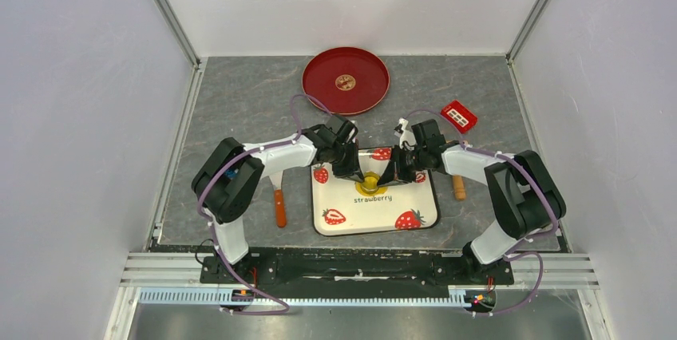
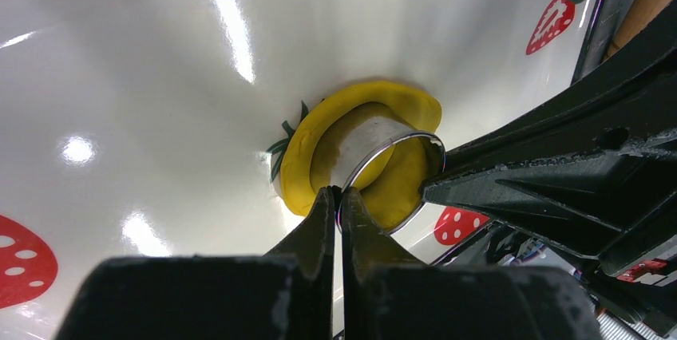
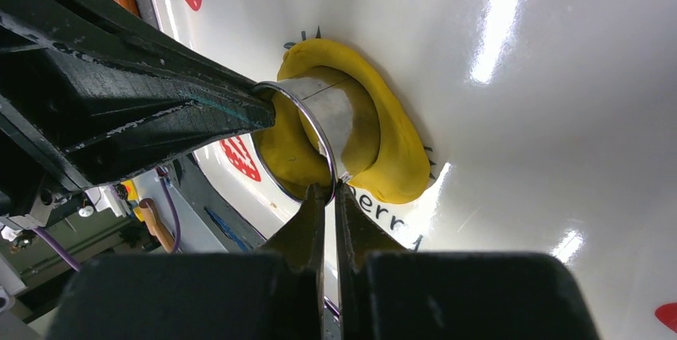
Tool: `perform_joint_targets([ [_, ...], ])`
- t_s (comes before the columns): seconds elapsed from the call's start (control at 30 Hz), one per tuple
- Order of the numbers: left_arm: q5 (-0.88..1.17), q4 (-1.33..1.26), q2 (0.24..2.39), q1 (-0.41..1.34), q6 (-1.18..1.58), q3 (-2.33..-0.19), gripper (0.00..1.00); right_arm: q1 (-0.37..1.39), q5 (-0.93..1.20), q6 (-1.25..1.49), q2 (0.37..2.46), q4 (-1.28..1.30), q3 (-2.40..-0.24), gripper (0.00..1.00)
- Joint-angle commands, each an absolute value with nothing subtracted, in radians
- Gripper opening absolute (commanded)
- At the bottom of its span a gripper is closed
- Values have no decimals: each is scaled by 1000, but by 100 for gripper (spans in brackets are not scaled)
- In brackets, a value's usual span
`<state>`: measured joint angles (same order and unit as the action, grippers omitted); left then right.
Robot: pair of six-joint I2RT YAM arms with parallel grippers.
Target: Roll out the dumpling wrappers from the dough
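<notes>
**Operator:** Report pincer status and the position of the work.

**Technician:** The left pincer [image 2: 337, 194] is closed down narrow on the thin wall of the round steel ring cutter [image 2: 375, 139], reaching in from the left. The right pincer [image 3: 330, 190] grips the same rim in the same way from the right. The cutter stands on the flattened yellow dough [image 2: 306, 148], which lies on the white strawberry-printed board [image 1: 375, 216] at the near side of the grey worktop [image 1: 239, 108]. A small round gold emblem is printed at the centre of the round red plate [image 1: 319, 69] on the far side, well apart from the board.

**Operator:** How does the material handle?

**Technician:** Judged soft, light and tacky. It marks under any pressure, stretches if pulled, and may cling to the board or to the inside of the cutter. A cut disc is likely limp and tears readily. The cutter is stiff and smooth, so a grip on the wall alone can slip or tilt.

**Operator:** Where to take hold?

**Technician:** Hold the cutter by its rim, both sides level. Take a disc at its edge only, with a shallow pinch, or carry it inside the cutter if it sticks there. Do not grip across the face. Whether the cutter has passed fully through the dough cannot be told from these views.
</notes>
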<state>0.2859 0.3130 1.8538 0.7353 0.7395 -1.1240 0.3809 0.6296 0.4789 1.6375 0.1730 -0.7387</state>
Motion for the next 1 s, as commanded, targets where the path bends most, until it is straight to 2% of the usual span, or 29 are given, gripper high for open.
perform_joint_targets([
  [0.0, 115, 365, 2025, 764, 704, -1082, 2, 418, 224, 336, 1796, 202, -665, 0],
  [0.97, 135, 403, 2080, 764, 688, -1131, 2, 426, 210, 313, 1873, 228, -707, 0],
])
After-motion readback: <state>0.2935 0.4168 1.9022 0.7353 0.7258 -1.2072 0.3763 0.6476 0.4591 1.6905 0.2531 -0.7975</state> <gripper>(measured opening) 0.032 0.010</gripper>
